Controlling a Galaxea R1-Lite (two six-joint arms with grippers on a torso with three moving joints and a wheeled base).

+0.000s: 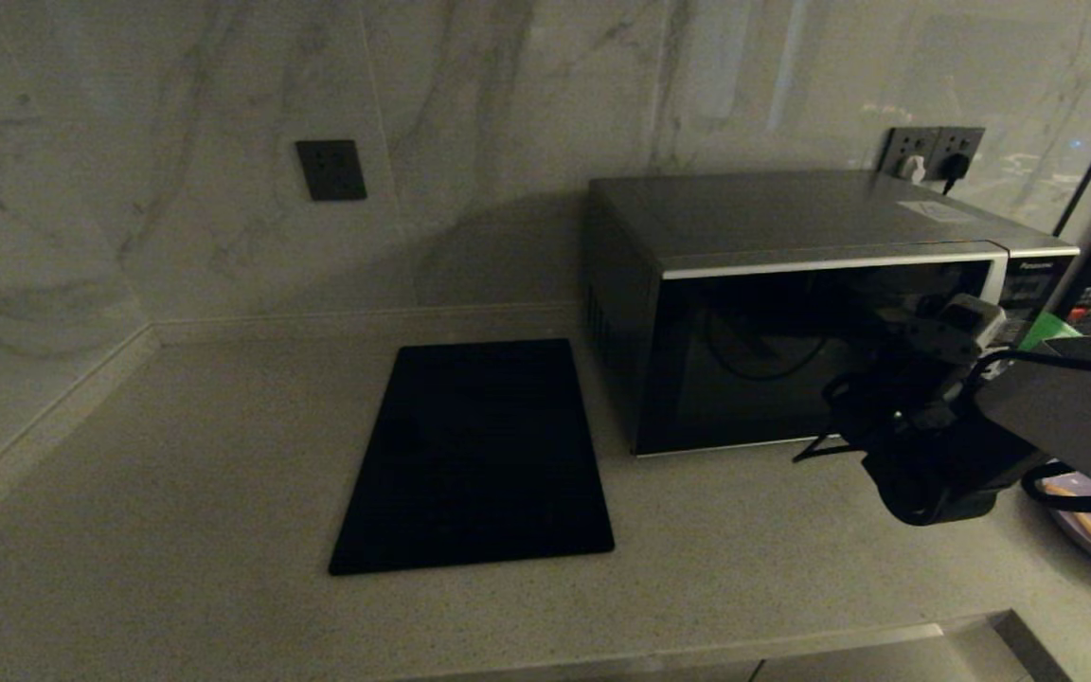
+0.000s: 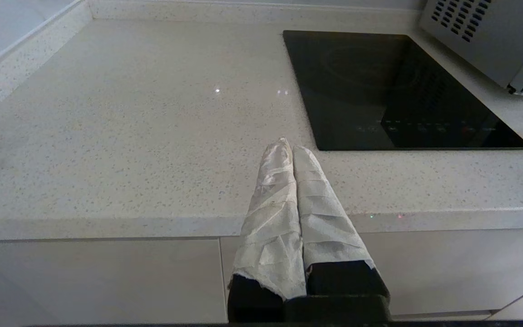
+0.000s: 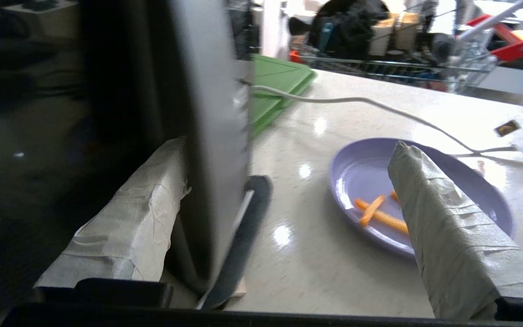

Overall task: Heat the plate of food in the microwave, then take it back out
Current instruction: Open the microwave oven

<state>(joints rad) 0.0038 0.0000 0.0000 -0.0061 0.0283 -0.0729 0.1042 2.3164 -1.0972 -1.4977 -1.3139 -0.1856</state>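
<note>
Marble-veined wall panels rise behind a pale speckled tabletop (image 1: 176, 493). On it, from my head camera, the microwave (image 1: 792, 303) stands at about two o'clock, its dark glass door shut, and a flat black slab (image 1: 474, 455) lies just beside it toward nine o'clock. My right gripper (image 3: 288, 204) is at the door's right edge, at about four o'clock from the oven's middle. Its jaws are spread wide, with one taped finger (image 3: 130, 218) in front of the door's glass and the other finger (image 3: 447, 227) well outside it, above the plate of food (image 3: 361, 181). That light-purple plate rests on the tabletop to the right of the microwave, at four o'clock in my head view, carrying a few orange sticks (image 3: 379, 215). A green board (image 3: 279, 86) and a white cable (image 3: 357, 100) lie beyond it. My left gripper (image 2: 291, 150) hangs over the tabletop's front edge, near the slab, its jaws pressed together on nothing.
</note>
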